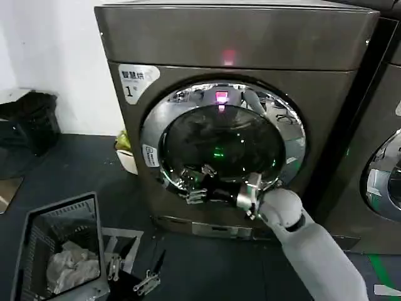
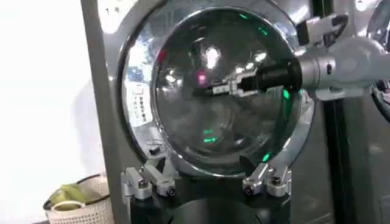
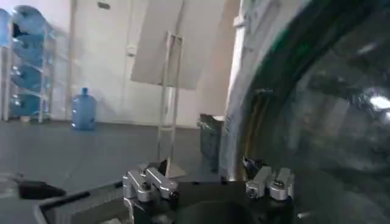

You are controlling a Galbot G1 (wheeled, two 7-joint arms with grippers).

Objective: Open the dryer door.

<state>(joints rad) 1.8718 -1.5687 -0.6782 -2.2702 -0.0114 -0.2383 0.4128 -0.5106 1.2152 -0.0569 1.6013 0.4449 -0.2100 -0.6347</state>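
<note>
The right end effector point(image 1: 195, 188), fingers spread and empty, is reaching across the dryer door point(image 1: 222, 135); it should be hooking the chrome rim's edge before pulling outward.

A plastic laundry basket point(image 1: 37, 241) holding white cloth point(image 1: 72, 266) sits on the dark floor point(image 1: 75, 169).
</note>
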